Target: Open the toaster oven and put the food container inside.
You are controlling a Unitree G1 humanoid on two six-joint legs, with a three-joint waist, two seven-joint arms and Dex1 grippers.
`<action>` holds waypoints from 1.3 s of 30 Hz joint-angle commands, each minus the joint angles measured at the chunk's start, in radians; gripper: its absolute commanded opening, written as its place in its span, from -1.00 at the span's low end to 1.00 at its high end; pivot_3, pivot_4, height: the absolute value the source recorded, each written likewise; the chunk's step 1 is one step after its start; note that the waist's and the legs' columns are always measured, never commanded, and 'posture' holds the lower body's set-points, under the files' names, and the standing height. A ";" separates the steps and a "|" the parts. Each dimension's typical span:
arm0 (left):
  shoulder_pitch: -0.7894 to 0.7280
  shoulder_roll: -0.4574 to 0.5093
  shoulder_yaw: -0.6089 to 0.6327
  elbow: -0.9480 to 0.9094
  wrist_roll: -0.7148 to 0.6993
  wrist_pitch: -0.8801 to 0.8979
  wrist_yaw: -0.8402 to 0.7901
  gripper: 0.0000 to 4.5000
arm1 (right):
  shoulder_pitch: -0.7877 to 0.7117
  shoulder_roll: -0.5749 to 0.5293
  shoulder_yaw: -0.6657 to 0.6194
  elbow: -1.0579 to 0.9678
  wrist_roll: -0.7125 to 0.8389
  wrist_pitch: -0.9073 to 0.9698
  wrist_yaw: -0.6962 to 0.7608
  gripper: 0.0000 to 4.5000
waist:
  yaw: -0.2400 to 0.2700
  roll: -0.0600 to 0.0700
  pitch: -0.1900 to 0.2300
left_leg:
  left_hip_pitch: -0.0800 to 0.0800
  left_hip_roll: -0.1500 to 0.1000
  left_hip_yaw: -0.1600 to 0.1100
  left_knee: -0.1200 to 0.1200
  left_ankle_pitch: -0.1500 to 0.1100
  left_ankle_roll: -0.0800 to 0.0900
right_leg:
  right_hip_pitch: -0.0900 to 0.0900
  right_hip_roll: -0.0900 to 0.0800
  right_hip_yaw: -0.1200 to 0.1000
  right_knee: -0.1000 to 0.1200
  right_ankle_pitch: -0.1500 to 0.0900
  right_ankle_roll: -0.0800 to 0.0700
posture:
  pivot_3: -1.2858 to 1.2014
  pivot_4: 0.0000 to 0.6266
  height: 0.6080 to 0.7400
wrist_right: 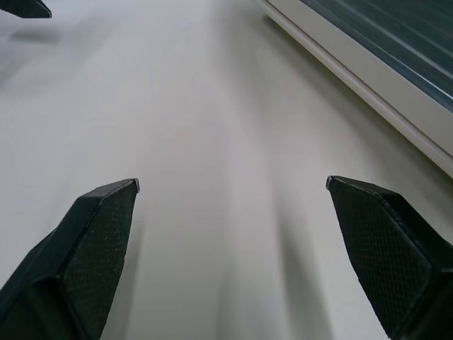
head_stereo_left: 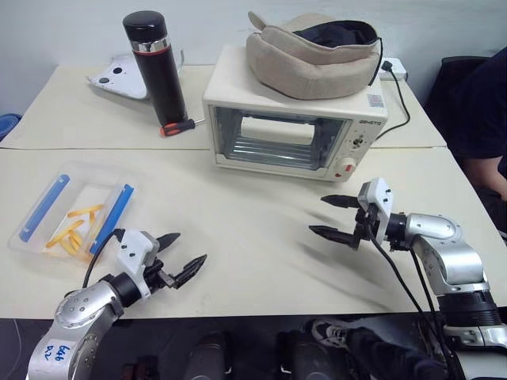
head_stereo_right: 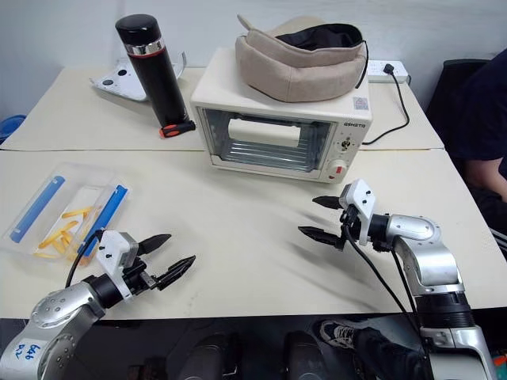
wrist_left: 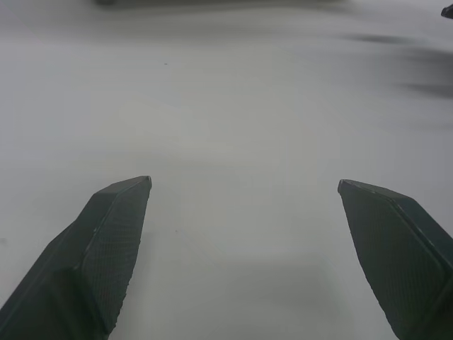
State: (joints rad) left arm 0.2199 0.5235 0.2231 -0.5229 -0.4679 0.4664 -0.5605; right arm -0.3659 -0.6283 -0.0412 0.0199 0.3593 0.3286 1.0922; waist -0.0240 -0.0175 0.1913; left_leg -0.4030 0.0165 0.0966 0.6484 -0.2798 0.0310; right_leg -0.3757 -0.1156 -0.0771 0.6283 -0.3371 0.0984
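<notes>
The toaster oven (head_stereo_left: pixel 295 127) sits door-shut at 12 o'clock on the desk (head_stereo_left: pixel 245 214), a soft beige cushion (head_stereo_left: pixel 313 54) resting on its top. The food container (head_stereo_left: pixel 73 215) lies at 9 o'clock. Both the left gripper (head_stereo_left: pixel 179 256) and right gripper (head_stereo_left: pixel 337 217) hang released, empty. Pulling the door could drag the light oven forward or shake the cushion loose; the open container might spill its strips if tilted.

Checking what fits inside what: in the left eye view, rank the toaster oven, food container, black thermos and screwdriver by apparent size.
1. toaster oven
2. food container, though it lies nearer the camera
3. black thermos
4. screwdriver
</notes>
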 commanded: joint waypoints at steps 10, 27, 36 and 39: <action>-0.050 -0.026 0.053 -0.017 -0.090 0.105 0.058 1.00 | 0.010 -0.017 -0.025 -0.097 0.071 0.085 -0.009 0.97 | 0.000 0.000 0.000 | 0.000 0.000 0.000 0.000 0.000 0.000 | 0.000 0.000 0.000 0.000 0.000 0.000 | 0.03 -0.52 1.00; -0.363 0.162 0.191 -0.194 -0.411 0.294 0.115 1.00 | -0.308 0.151 -0.090 0.027 0.216 0.211 -0.188 0.97 | -0.002 0.000 0.000 | -0.001 -0.001 -0.001 0.001 0.000 0.000 | 0.000 0.001 0.000 0.004 0.000 0.000 | 0.03 -0.52 1.00; -0.487 0.237 0.214 -0.156 -0.483 0.317 0.154 1.00 | -0.392 0.190 -0.064 0.074 0.218 0.177 -0.175 0.97 | -0.003 0.000 0.000 | -0.001 -0.001 0.000 0.001 0.001 0.000 | 0.000 0.001 0.000 0.004 0.000 0.000 | 0.03 -0.52 1.00; -0.491 0.238 0.203 -0.129 -0.468 0.309 0.155 1.00 | -0.368 0.184 -0.064 0.015 0.253 0.204 -0.144 0.97 | -0.003 0.000 0.000 | -0.001 -0.001 0.000 0.001 0.001 0.000 | 0.000 0.002 0.000 0.004 0.000 0.000 | 0.03 -0.52 1.00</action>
State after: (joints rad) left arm -0.2646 0.7528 0.4153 -0.6514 -0.9372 0.7923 -0.4073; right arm -0.7273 -0.4390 -0.0915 0.1088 0.5666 0.5331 0.9181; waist -0.0272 -0.0176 0.1914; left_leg -0.4043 0.0161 0.0967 0.6489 -0.2788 0.0310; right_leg -0.3762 -0.1136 -0.0773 0.6325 -0.3371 0.0985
